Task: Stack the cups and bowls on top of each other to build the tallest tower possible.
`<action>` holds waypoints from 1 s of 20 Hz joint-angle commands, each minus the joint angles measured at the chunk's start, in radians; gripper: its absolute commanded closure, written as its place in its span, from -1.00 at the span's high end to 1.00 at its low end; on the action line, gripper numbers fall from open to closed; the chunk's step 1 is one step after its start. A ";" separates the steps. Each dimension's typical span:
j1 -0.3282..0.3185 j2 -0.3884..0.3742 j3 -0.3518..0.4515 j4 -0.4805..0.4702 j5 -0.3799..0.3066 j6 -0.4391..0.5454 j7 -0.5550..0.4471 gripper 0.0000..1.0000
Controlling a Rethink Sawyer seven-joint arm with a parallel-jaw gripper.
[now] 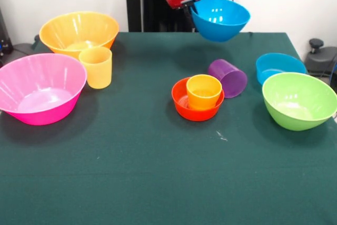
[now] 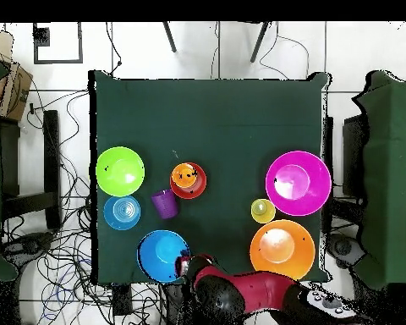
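My gripper (image 1: pixel 192 5) is shut on the rim of the medium blue bowl (image 1: pixel 221 19) and holds it in the air over the table's far edge; it also shows in the overhead view (image 2: pixel 185 265) beside that bowl (image 2: pixel 161 255). The tower is the small red-orange bowl (image 1: pixel 196 115) with the orange cup (image 1: pixel 204 92) upright in it, mid-table, nearer and below the gripper. The purple cup (image 1: pixel 229 77) lies on its side just beside it. The yellow-orange cup (image 1: pixel 96 67) stands upright at the left. The wide pink bowl is at the left.
The big pink bowl (image 1: pixel 39 88) and the big yellow bowl (image 1: pixel 79 32) sit at the left. The small blue bowl (image 1: pixel 279 67) and the lime green bowl (image 1: pixel 299 101) sit at the right. The green table (image 1: pixel 158 172) stretches toward the camera.
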State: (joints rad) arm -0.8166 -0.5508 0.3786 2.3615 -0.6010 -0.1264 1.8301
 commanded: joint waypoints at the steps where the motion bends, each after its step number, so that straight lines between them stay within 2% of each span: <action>1: 0.076 -0.026 0.112 -0.159 0.096 0.160 0.081 -1.00; 5: 0.083 -0.020 0.126 -0.191 0.123 0.218 0.059 -1.00; 12: 0.037 -0.003 0.184 -0.241 0.176 0.298 0.042 -1.00; 17: 0.066 -0.006 0.192 -0.327 0.222 0.381 0.026 -1.00; 20: 0.082 0.000 0.203 -0.400 0.261 0.482 -0.001 -1.00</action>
State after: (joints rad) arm -0.7812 -0.5763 0.4965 2.1783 -0.4319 0.1436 1.8301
